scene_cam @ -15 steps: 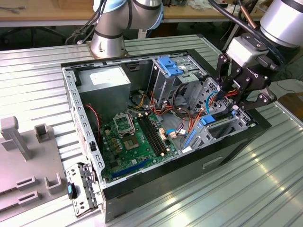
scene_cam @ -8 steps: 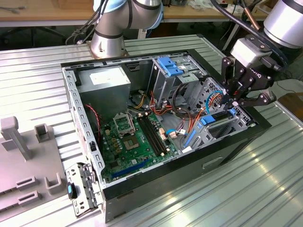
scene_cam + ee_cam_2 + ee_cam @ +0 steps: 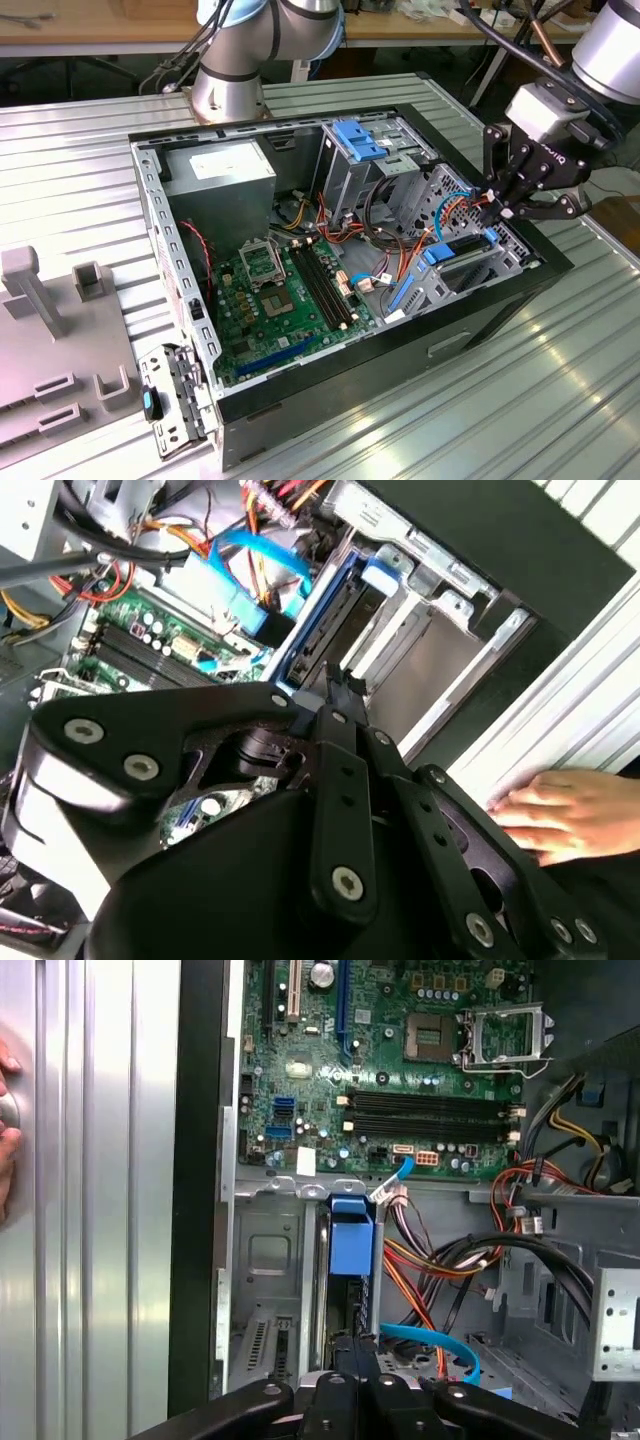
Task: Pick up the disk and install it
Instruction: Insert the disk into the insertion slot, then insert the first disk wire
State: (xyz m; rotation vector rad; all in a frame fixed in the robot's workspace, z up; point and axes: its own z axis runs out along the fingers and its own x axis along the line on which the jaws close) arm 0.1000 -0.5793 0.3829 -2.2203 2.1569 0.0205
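At the drive cage (image 3: 455,275) in the front corner of the computer case (image 3: 330,395), the disk (image 3: 350,1235) is seen standing on edge in its slot. Its blue rail is showing and most of its body is sunk between the cage walls. The gripper (image 3: 356,1345) is held right at the disk's exposed edge with fingers pressed together. Nothing is seen pinched, and contact cannot be confirmed.

Risks, as judged:
- The disk could be jammed if loaded off-axis to the rails.
- Partial seating could be missed, since the slot's depth is hidden.
- The blue cable (image 3: 430,1338) and orange-red wires (image 3: 430,1260) are looped just beside the gripper and could be snagged or trapped.
- A hand (image 3: 565,815) is rested on the table (image 3: 500,400) near the case wall, so a pinch hazard is noted.

Case contents: motherboard (image 3: 275,300), power supply (image 3: 220,175), cabling. Cage contents: the disk.
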